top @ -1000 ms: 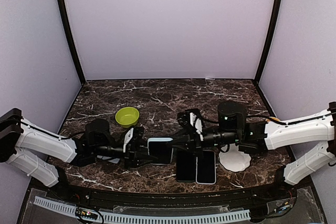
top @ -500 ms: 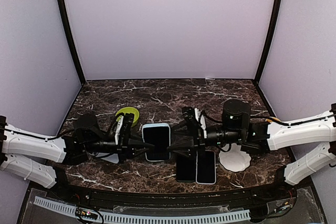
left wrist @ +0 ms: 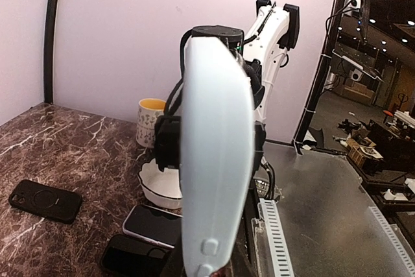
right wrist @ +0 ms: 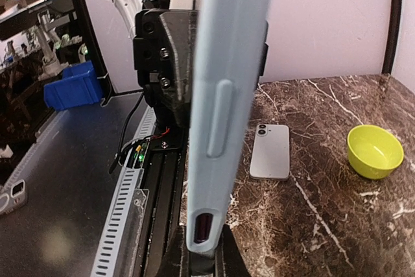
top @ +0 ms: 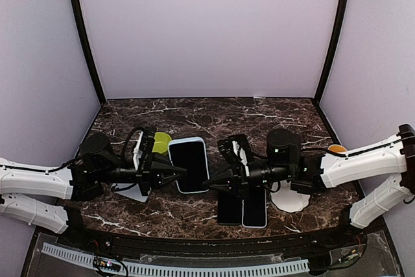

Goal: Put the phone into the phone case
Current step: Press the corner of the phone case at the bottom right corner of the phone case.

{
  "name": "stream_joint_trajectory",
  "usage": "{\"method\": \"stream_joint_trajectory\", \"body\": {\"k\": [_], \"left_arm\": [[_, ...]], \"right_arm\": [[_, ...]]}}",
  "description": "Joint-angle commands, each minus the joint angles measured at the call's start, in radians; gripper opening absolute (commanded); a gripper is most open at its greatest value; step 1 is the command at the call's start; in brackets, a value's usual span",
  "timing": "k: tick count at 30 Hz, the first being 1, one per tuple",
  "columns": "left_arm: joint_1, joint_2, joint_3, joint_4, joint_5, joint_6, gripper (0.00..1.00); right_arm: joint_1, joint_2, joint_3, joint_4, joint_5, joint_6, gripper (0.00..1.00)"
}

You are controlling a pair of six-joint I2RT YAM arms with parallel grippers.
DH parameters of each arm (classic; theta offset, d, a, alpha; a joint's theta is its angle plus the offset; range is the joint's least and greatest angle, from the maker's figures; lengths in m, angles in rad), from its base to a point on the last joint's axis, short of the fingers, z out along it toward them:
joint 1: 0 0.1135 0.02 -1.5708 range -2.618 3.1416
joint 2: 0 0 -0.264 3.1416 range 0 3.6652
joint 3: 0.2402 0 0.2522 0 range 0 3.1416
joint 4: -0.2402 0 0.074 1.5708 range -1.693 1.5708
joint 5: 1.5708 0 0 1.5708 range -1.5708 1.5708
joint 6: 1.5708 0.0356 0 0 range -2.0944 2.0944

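Note:
A light blue phone case (top: 189,165) with a black face hangs tilted above the table, held between both arms. My left gripper (top: 173,172) is shut on its left edge and my right gripper (top: 213,178) on its right edge. Each wrist view shows the phone case edge-on (left wrist: 217,160) (right wrist: 227,89), standing up from the jaws of the left gripper (left wrist: 206,268) and right gripper (right wrist: 211,261). Whether a phone sits inside the held case I cannot tell. A black phone (top: 229,207) and a white-rimmed phone (top: 254,207) lie side by side on the table below.
A green bowl (top: 159,142) sits behind the left gripper. A white dish (top: 290,199) and a mug (top: 336,149) are at the right. A silver phone (right wrist: 270,152) lies face down and a black case (left wrist: 45,197) lies farther back.
The blue case rose higher and shifted left and back, tilting up. The left arm drew back leftward with it. The right gripper opened briefly and shut again on its edge.

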Motion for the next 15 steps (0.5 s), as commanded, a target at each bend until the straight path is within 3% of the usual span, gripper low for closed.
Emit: {"method": "stream_joint_trajectory", "body": {"k": [1,5,8,9,11,15], "left_arm": [[0.0,-0.05,0.049,0.065,0.009,-0.014,0.0],[0.0,-0.055,0.052,0.078,0.01,-0.03,0.0],[0.0,-0.054,0.053,0.076,0.014,-0.03,0.0],[0.0,-0.051,0.053,0.065,0.015,-0.027,0.0],[-0.001,-0.046,0.056,0.034,0.012,-0.021,0.0],[0.0,-0.039,0.05,0.018,0.007,-0.02,0.0]], "right_arm": [[0.011,-0.005,0.024,0.007,-0.012,-0.007,0.0],[0.012,-0.021,0.023,-0.002,0.012,-0.018,0.0],[0.012,-0.039,0.016,-0.012,0.059,-0.018,0.41],[0.012,-0.048,0.024,-0.032,0.07,-0.019,0.5],[0.011,-0.068,0.05,-0.069,0.096,-0.011,0.56],[0.012,-0.088,0.113,-0.094,0.108,0.044,0.55]]}}
